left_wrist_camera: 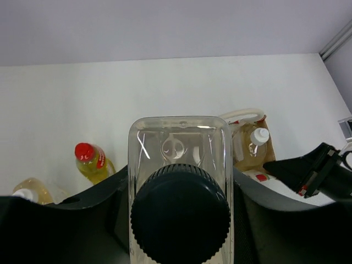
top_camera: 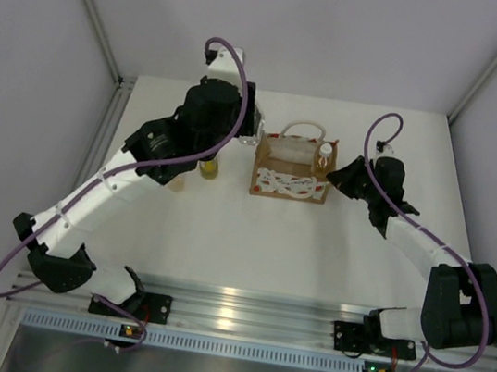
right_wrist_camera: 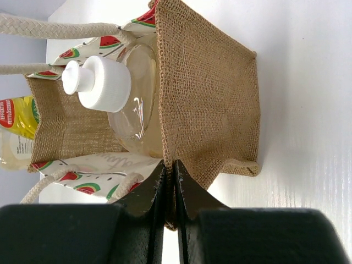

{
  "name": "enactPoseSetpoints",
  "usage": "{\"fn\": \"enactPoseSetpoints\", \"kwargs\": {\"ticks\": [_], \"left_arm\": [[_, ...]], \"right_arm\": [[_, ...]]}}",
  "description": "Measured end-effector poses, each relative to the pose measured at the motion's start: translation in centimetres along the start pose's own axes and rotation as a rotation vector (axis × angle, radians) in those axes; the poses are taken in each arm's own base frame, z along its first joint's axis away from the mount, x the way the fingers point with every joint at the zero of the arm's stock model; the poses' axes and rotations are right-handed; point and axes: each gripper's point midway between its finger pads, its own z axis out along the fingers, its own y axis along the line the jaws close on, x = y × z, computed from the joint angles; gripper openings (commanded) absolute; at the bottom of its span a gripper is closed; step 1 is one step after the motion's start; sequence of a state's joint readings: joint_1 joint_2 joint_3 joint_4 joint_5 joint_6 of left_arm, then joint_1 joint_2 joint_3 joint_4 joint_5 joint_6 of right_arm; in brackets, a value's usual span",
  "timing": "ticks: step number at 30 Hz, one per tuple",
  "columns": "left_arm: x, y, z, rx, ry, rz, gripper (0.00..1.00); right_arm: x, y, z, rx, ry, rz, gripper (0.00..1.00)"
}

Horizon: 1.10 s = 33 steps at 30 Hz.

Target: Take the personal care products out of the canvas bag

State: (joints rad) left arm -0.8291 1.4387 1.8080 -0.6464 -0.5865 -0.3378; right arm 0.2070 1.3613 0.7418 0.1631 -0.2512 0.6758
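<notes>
Bag (top_camera: 289,175) with one amber bottle (right_wrist_camera: 135,93) inside.
Left fingers (left_wrist_camera: 104,214) pinch the clear bottle (left_wrist_camera: 180,181) between them; right fingers (right_wrist_camera: 144,192) pinch the bag's burlap side wall.

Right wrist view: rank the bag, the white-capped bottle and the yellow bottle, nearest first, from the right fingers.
1. Bag, side wall pinched between the right fingers.
2. White-capped bottle, inside the bag.
3. Yellow bottle, outside, beyond the bag's far wall.

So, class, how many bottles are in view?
4: clear bottle in the left gripper; yellow bottle and amber bottle on the table; second amber bottle in the canvas bag. More may be hidden.
</notes>
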Motion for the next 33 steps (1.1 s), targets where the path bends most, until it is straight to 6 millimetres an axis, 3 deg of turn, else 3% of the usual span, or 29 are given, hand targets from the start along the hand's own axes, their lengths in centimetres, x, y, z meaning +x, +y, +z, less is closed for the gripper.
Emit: {"fn": "enactPoseSetpoints", "kwargs": {"ticks": [4, 8, 21, 33], "left_arm": [[1.9, 2.1, -1.5, -0.037, 0.037, 0.014, 0.00], [5.5, 3.8, -1.7, -0.089, 0.113, 0.050, 0.00], [17.5, 6.5, 1.3, -0.188, 0.315, 0.121, 0.00], [23.8, 9.2, 5.5, -0.249, 0.399, 0.050, 0.00]], "right_arm": [[0.0, 0.0, 0.0, 0.000, 0.000, -0.002, 0.08], [-0.1, 0.1, 0.0, 0.004, 0.001, -0.002, 0.08], [-0.1, 0.0, 0.0, 0.009, 0.005, -0.001, 0.08], [-0.2, 0.0, -0.1, 0.014, 0.007, 0.001, 0.08]]}}
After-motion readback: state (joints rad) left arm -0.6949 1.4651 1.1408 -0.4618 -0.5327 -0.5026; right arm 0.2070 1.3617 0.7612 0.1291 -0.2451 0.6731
